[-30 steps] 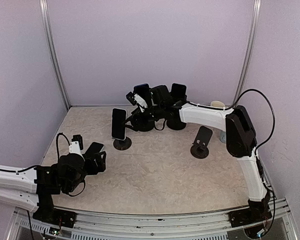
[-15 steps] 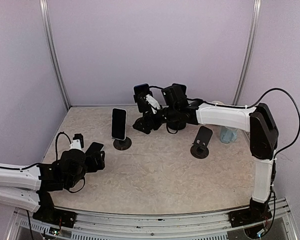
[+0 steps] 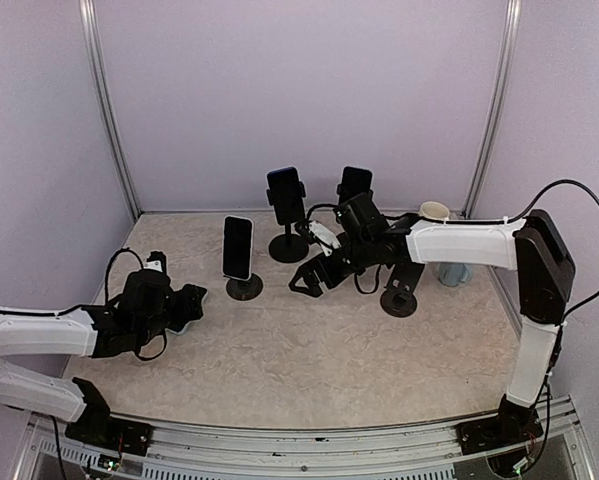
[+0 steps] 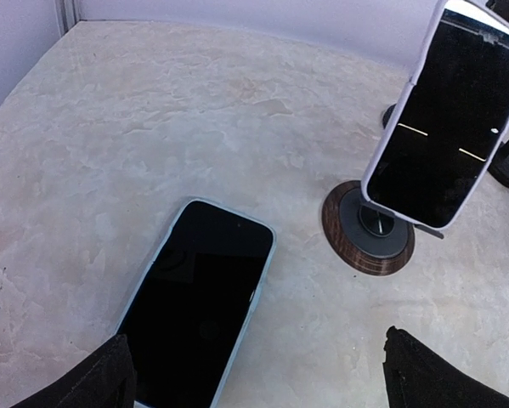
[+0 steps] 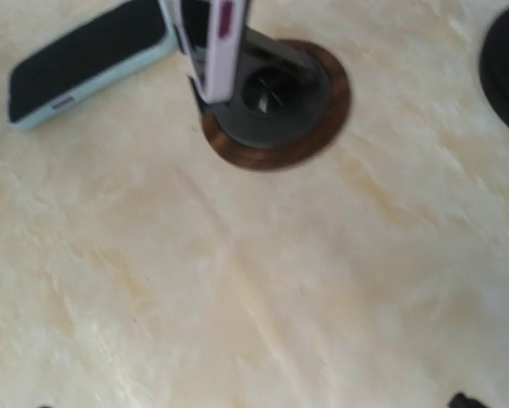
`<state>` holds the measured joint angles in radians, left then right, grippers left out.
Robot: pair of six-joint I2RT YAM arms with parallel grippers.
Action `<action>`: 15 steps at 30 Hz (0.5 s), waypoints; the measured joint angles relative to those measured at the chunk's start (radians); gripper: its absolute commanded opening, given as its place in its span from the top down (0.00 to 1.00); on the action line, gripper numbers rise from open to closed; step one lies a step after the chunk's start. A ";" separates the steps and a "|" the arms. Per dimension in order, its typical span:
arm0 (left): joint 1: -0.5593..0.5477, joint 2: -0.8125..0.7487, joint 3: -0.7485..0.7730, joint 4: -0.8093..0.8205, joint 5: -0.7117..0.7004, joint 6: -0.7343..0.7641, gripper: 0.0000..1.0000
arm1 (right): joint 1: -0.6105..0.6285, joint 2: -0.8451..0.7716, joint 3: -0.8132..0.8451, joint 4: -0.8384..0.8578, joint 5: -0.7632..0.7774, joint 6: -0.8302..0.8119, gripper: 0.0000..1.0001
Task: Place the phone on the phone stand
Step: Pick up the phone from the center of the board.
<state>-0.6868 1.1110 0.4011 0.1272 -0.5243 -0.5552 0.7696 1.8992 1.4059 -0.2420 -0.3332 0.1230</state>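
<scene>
Top external view, from the left: the left arm lies low over the pale marbled surface (image 3: 309,350), and its left hand (image 3: 189,303) hangs just above the surface. The left wrist view shows the phone (image 4: 199,306) lying flat, screen up, on the surface. The fingertips (image 4: 97,382) are spread wide to either side of its near end and grip nothing.

Just to the right, a white-cased phone (image 3: 237,248) leans upright on a wood-based stand (image 3: 244,288). Behind it, two more phones (image 3: 286,195) sit on black stands near the back wall.

In the middle, the right hand (image 3: 307,282) hangs low over the surface, spread and empty. Beside it is the bare phone stand (image 3: 400,300), partly behind the right forearm. A pale cup (image 3: 435,211) stands in the rear right corner.
</scene>
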 measured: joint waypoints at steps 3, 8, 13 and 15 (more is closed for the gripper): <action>0.037 0.052 0.016 0.004 0.021 0.021 0.01 | 0.001 -0.017 0.001 -0.064 0.030 0.000 0.00; 0.105 0.119 0.034 0.033 0.075 0.056 0.01 | 0.001 -0.053 -0.008 -0.119 0.047 0.002 0.00; 0.162 0.215 0.085 0.052 0.137 0.099 0.01 | 0.001 -0.061 -0.021 -0.140 0.050 0.002 0.00; 0.181 0.253 0.103 0.056 0.163 0.117 0.01 | 0.001 -0.061 -0.034 -0.146 0.047 0.003 0.00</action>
<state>-0.5060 1.3636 0.5037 0.1833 -0.3618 -0.4385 0.7704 1.8378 1.3720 -0.3878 -0.2867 0.1257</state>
